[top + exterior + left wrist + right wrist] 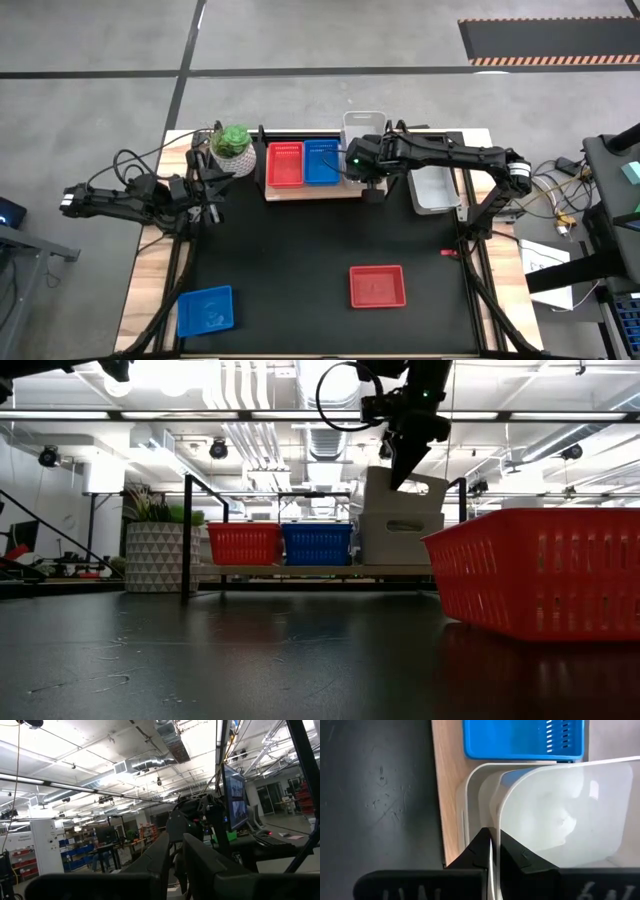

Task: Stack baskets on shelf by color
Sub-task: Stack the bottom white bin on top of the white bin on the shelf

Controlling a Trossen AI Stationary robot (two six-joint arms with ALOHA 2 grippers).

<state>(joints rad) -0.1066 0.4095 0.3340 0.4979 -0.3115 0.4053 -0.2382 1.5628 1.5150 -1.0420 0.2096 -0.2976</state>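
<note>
Over the shelf (300, 192), the right end effector (490, 851) pinches a whitish-grey basket's (570, 815) rim, tilted above another.

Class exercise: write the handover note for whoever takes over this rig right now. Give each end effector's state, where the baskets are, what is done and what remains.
Right end effector: shut on the rim of a tilted white basket, over another white basket on the shelf.
Left end effector: idle at the table's left edge beside the plant pot.
Done: red basket and blue basket sit on the shelf.
Left: nest the held one; a white basket right of the shelf, a loose blue basket and a loose red basket wait at the front.
</note>
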